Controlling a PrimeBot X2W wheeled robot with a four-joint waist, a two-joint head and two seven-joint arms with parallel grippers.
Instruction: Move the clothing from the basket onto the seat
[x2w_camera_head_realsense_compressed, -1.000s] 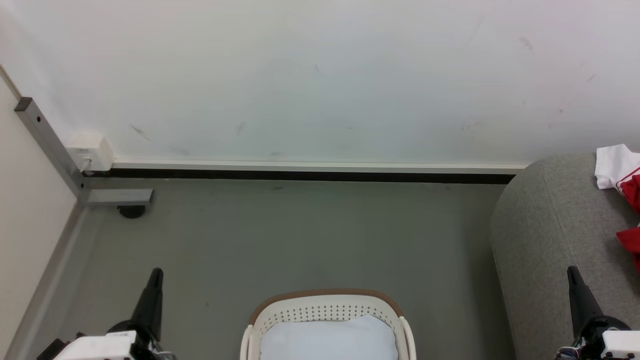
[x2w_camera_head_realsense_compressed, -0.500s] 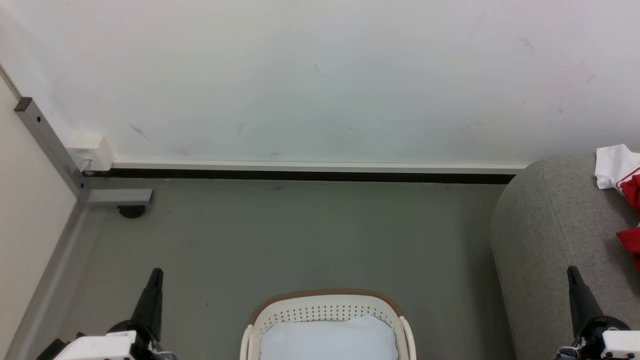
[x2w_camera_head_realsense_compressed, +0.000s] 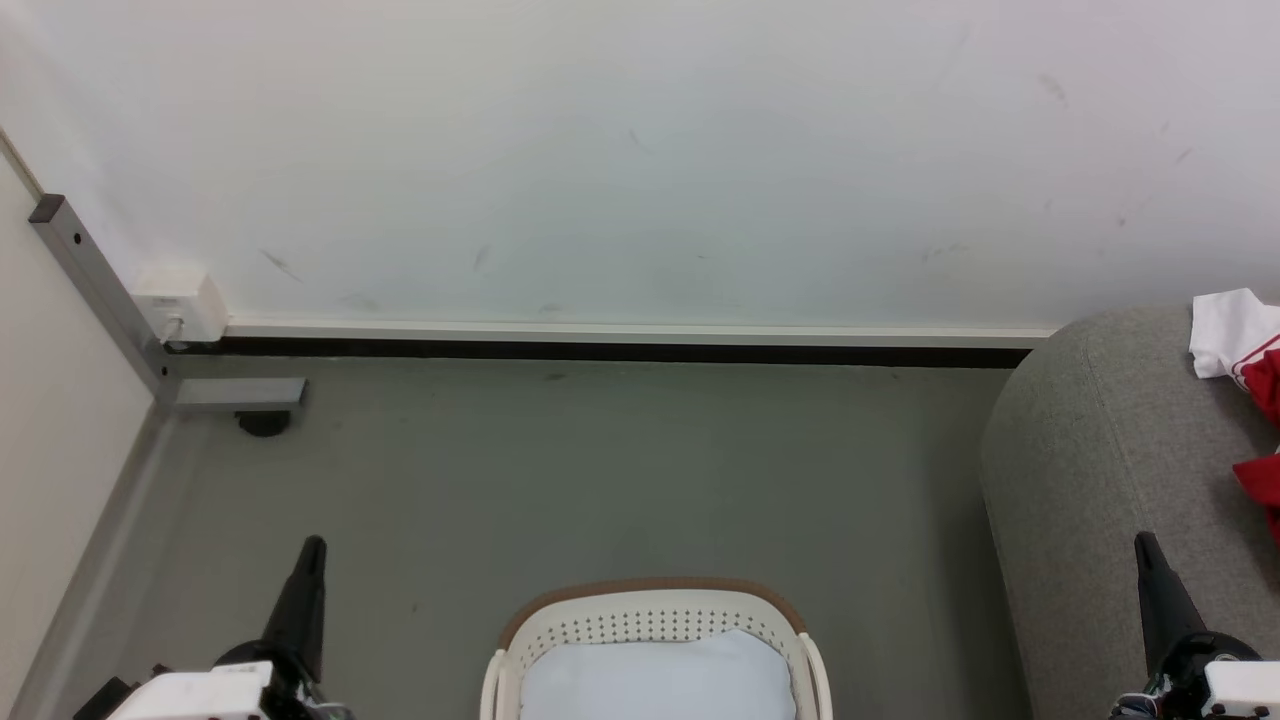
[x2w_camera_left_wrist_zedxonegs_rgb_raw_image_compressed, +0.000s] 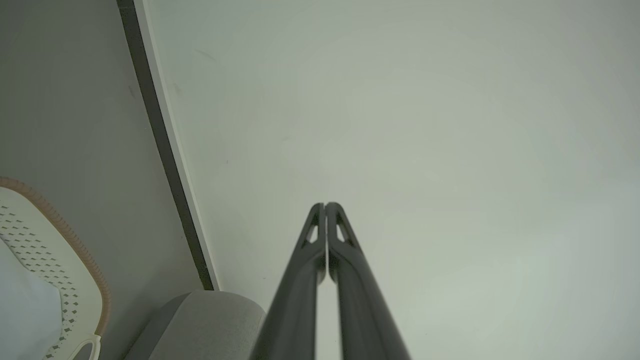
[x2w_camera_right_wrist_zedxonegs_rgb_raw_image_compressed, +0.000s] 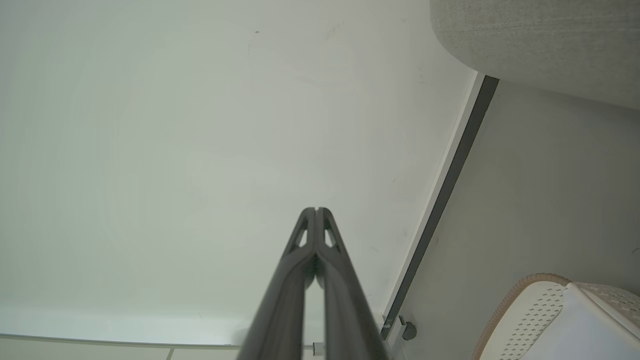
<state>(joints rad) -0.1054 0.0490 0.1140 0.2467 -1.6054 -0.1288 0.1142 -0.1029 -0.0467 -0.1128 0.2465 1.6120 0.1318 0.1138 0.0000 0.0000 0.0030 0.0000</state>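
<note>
while head view catches red clothing (x2w_camera_head_realsense_compressed: 1263, 485) on the sofa (x2w_camera_head_realsense_compressed: 1100, 450), wrist views show left pincer (x2w_camera_left_wrist_zedxonegs_rgb_raw_image_compressed: 325, 205), right pincer (x2w_camera_right_wrist_zedxonegs_rgb_raw_image_compressed: 316, 210) closed.

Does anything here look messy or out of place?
Only mildly: the red-and-white clothing lies crumpled on the grey seat at the right edge. The basket holds a pale pad, and the wall bears faint scuffs. Nothing spilled or broken.
</note>
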